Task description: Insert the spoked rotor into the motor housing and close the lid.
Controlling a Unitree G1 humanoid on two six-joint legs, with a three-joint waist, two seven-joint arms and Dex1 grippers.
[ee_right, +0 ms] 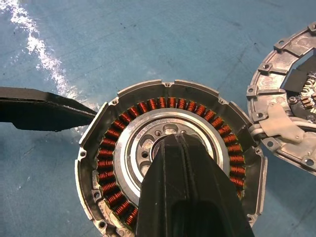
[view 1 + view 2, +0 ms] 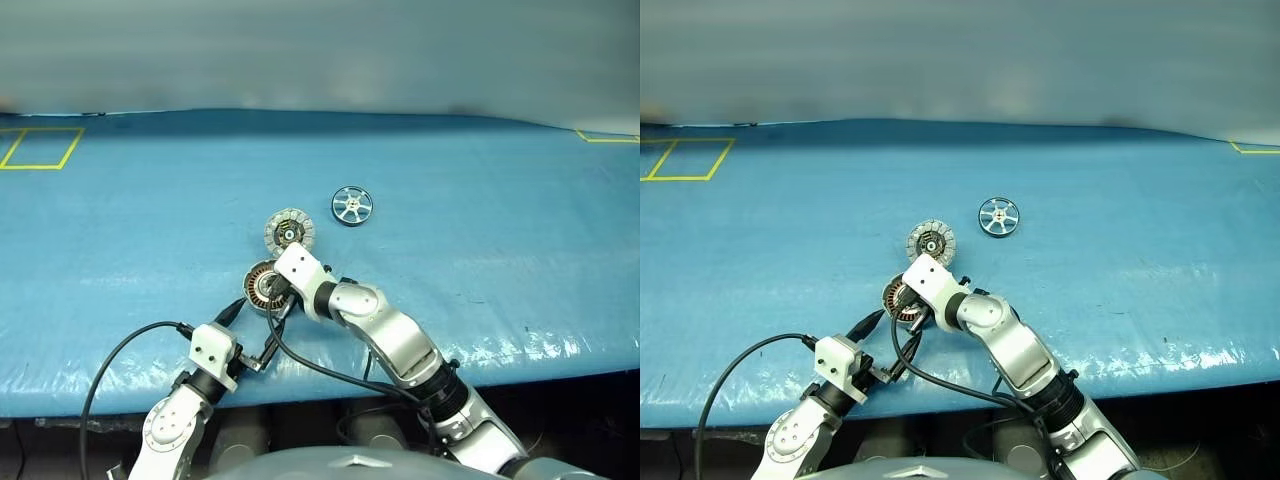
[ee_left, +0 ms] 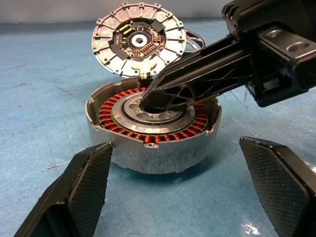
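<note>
Motor housing – windings only; spoked rotor outside.

housing centre: covered by right claw tips | lid: cut off at frame's right edge | rotor hub: perhaps too small to read

Spoked rotor beyond motor housing.

right gripper plugs motor housing centre; left gripper flanks it; open table around spoked rotor
</note>
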